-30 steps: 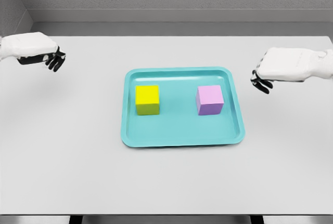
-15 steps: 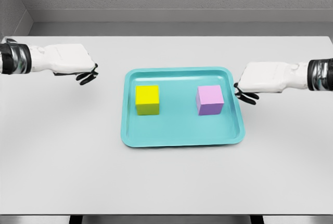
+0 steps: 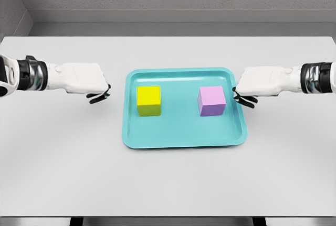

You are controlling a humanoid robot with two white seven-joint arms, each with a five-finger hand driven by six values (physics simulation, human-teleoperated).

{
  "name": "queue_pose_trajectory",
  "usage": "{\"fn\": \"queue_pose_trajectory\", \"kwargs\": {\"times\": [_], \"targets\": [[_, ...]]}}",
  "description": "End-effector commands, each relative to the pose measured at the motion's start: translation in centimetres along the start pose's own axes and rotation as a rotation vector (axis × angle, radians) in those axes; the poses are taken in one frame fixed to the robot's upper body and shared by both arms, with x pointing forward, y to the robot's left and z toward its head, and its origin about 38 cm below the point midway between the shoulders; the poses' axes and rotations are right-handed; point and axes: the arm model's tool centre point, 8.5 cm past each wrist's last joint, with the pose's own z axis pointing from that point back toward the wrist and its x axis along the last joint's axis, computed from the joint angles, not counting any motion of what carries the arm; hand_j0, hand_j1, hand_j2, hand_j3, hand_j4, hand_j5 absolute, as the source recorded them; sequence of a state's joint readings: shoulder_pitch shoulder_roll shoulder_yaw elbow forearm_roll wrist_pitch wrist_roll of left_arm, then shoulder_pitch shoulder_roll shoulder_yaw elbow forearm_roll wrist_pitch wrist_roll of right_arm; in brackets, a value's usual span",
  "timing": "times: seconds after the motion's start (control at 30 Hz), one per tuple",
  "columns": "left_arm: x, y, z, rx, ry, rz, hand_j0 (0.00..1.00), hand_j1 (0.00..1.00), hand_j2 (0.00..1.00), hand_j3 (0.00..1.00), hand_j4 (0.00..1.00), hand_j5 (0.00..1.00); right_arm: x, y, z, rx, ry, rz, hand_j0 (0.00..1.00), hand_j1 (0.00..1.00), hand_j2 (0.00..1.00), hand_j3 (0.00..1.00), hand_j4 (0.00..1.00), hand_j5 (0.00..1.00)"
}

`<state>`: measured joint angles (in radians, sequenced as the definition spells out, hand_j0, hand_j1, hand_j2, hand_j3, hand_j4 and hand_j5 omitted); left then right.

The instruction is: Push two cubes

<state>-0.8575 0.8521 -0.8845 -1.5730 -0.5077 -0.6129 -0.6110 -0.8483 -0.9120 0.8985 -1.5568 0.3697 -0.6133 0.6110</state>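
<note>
While both arms reach in from opposite sides, the teal tray [image 3: 184,138] sits flat at the middle of the white table [image 3: 168,179] with two cubes on it. The yellow cube [image 3: 148,100] stands in the tray's left half and the pink cube [image 3: 212,100] in its right half, well apart from each other, each resting squarely on the tray floor and clear of the rim.

Left robot hand [image 3: 84,79]: positioned over the table just left of the tray, outside its rim, at about the height of the yellow cube. Its dark fingers [image 3: 98,96] are curled under the palm and hold nothing. No contact with the tray or either cube is seen.

Right robot hand [image 3: 262,82]: positioned at the tray's right edge, level with the pink cube. Its fingers [image 3: 244,99] are likewise curled beneath the palm, empty, at or just above the rim; contact with the rim cannot be confirmed. A gap separates it from the pink cube
</note>
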Motion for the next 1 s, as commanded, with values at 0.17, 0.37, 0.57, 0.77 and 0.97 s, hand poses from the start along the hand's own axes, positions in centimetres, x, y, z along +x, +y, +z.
{"fn": "queue_pose_trajectory", "kwargs": {"times": [0.17, 0.37, 0.57, 0.77, 0.97], "targets": [[2.5, -0.6, -2.0, -0.032, -0.083, -0.021, 0.04, 0.04, 0.04, 0.04, 0.04, 0.04, 0.3, 0.5, -0.6, 0.014, -0.015, -0.007, 0.00, 0.00, 0.00, 0.00, 0.00, 0.00], [2.7, -0.1, -3.3, -0.026, -0.100, -0.025, 0.04, 0.04, 0.04, 0.04, 0.04, 0.04, 0.1, 1.0, -0.4, 0.026, -0.006, -0.019, 0.00, 0.00, 0.00, 0.00, 0.00, 0.00], [1.0, 0.0, -4.8, -0.036, -0.063, -0.009, 0.04, 0.04, 0.04, 0.04, 0.04, 0.04, -0.3, 1.2, -0.9, 0.023, -0.005, -0.035, 0.00, 0.00, 0.00, 0.00, 0.00, 0.00], [2.0, 0.3, -5.9, -0.038, -0.093, -0.029, 0.04, 0.04, 0.04, 0.04, 0.04, 0.04, 0.2, 1.4, -2.0, 0.029, -0.028, -0.037, 0.00, 0.00, 0.00, 0.00, 0.00, 0.00], [2.5, 0.9, -6.5, -0.028, -0.108, -0.041, 0.04, 0.04, 0.04, 0.04, 0.04, 0.04, -0.7, 1.6, -2.3, 0.036, -0.012, -0.059, 0.00, 0.00, 0.00, 0.00, 0.00, 0.00]]}}
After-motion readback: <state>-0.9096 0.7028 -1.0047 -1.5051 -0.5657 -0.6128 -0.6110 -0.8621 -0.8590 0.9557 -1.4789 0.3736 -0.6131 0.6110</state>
